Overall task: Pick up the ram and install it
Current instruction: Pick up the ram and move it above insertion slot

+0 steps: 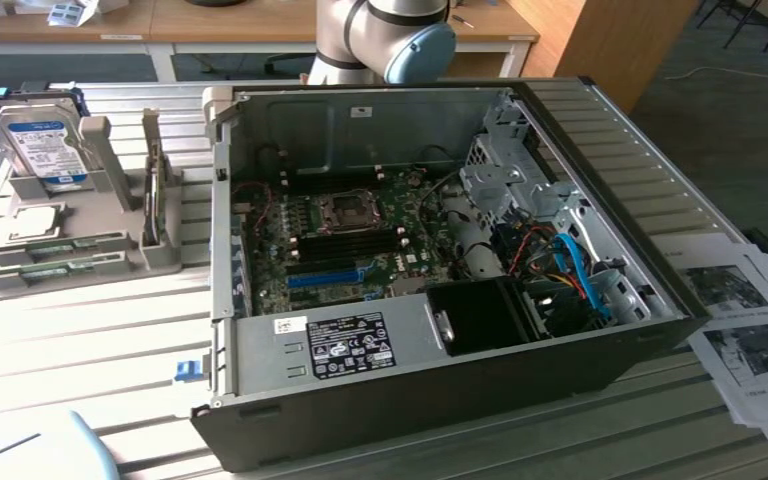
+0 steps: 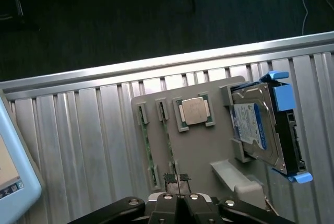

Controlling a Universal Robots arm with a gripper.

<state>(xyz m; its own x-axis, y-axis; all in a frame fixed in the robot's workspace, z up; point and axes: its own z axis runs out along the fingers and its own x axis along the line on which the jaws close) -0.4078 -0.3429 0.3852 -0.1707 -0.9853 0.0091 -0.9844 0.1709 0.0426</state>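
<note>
The ram (image 2: 169, 140) sits slotted in its holder (image 2: 209, 148), lengthwise straight ahead of the closed, empty fingers (image 2: 170, 178).

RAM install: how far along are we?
Done: nothing visible. Both ram sticks sit in the gray holder, and the motherboard's black slots look unfilled. In hand: nothing; the end effector is shut and empty, hovering over the holder by the sticks' ends. Left: pickup and install.
</note>
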